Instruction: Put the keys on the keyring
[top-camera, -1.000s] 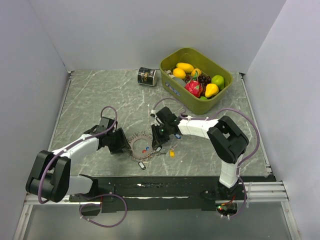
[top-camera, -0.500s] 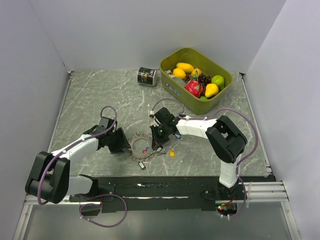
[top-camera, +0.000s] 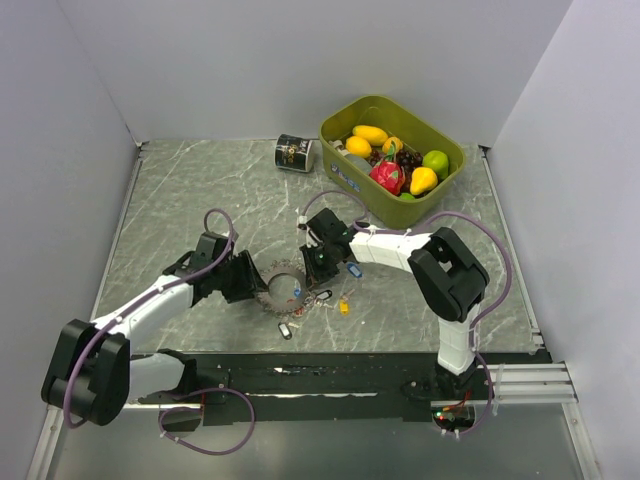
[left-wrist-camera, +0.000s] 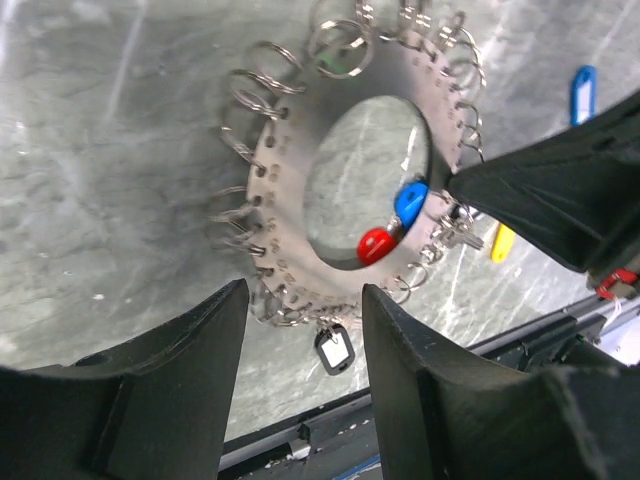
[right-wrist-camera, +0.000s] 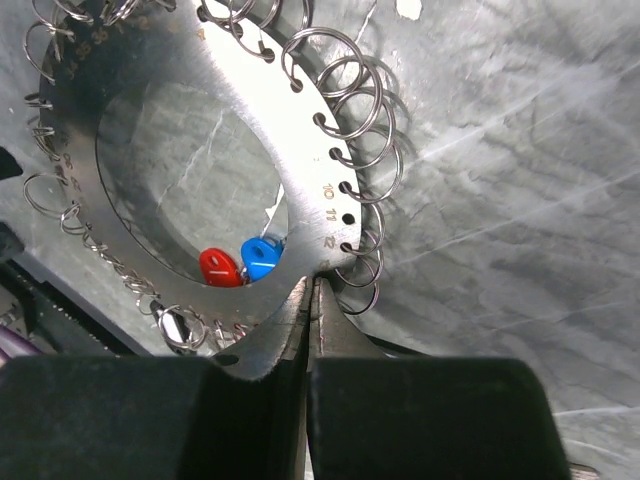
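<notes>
The keyring (top-camera: 272, 284) is a flat silvery disc with a hollow centre and many small wire loops round its rim. My right gripper (top-camera: 312, 268) is shut on its right edge, as the right wrist view shows (right-wrist-camera: 310, 285), with the keyring (right-wrist-camera: 310, 200) in front of it. A red-tagged key (right-wrist-camera: 218, 267) and a blue-tagged key (right-wrist-camera: 262, 257) hang at its inner rim. My left gripper (left-wrist-camera: 303, 300) is open, its fingers either side of the keyring's (left-wrist-camera: 290, 210) left rim. A dark-tagged key (left-wrist-camera: 334, 349), a yellow-tagged key (top-camera: 344, 306) and a loose blue-tagged key (top-camera: 354, 270) lie nearby.
A green bin (top-camera: 332, 128) of toy fruit stands at the back right. A black can (top-camera: 294, 153) lies on its side left of it. A black strip (top-camera: 330, 370) runs along the table's near edge. White walls enclose the table.
The keyring and my right gripper have shifted slightly away from the near edge. My left arm has swung and raised its gripper slightly at the keyring's left rim.
</notes>
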